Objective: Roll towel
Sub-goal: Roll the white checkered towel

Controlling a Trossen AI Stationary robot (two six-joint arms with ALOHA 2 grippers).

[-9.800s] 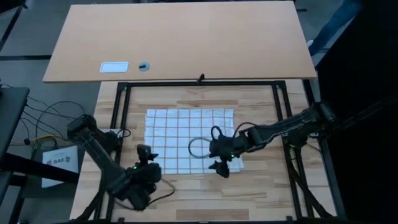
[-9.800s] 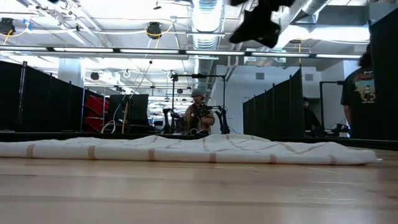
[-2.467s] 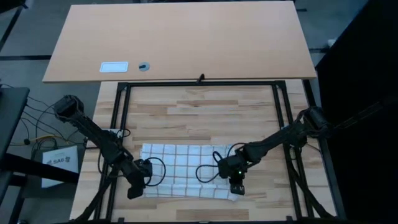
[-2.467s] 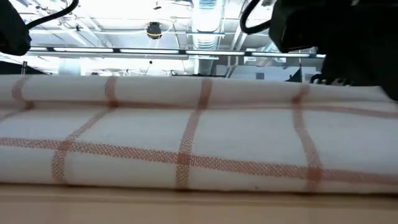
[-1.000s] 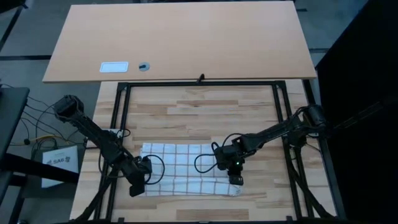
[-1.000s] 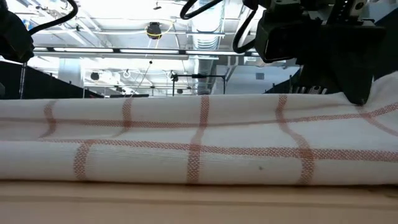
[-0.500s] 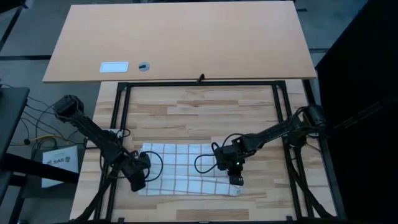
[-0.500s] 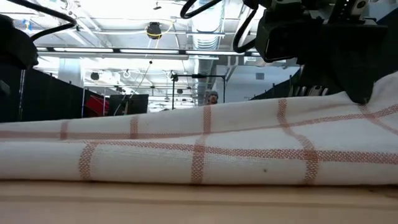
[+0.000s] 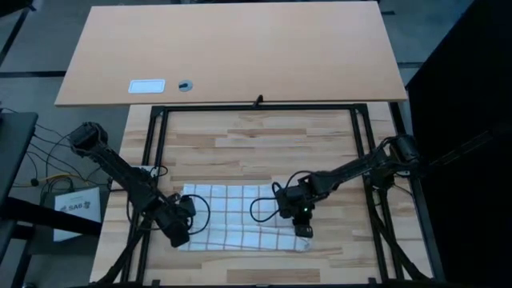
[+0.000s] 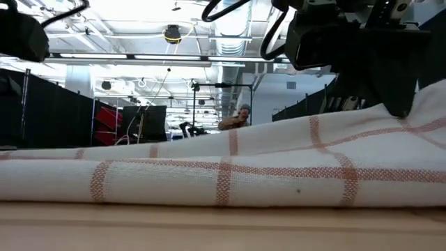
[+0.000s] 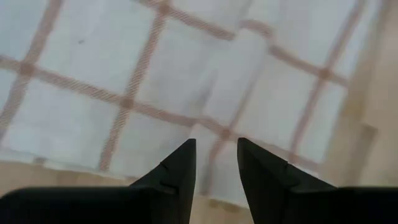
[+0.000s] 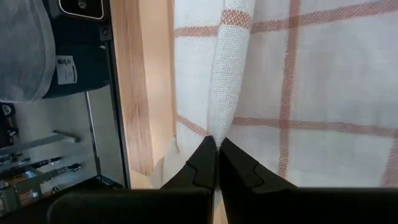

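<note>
The towel [image 9: 240, 220], white with reddish-brown grid lines, lies as a folded strip near the table's front edge. Its left part rests flat on the wood, and its right end [image 10: 418, 104] stands raised. My left gripper [image 9: 181, 235] hovers over the towel's left end, open, with nothing between its fingers [image 11: 216, 149]. My right gripper [image 9: 302, 231] is at the towel's right end, shut on a ridge of cloth [image 12: 217, 144]. My right gripper pinches a raised fold of the towel [image 12: 219, 127] between its two fingertips, at the towel's right end. The fingers slant down from above. The fold stands up as a narrow ridge in the hold, while the rest of the towel slopes down to the table.
Black frame rails [image 9: 152, 160] run round the work area. A larger tan table [image 9: 232, 48] stands beyond it with a white card [image 9: 146, 86] and a small round thing [image 9: 185, 85]. A person [image 10: 237, 118] shows in the room behind.
The towel's left part, held up level with the right a second ago, has sunk and now lies flat on the table. The right end stays raised in my right gripper. My left gripper has tipped a little over the towel's left end.
</note>
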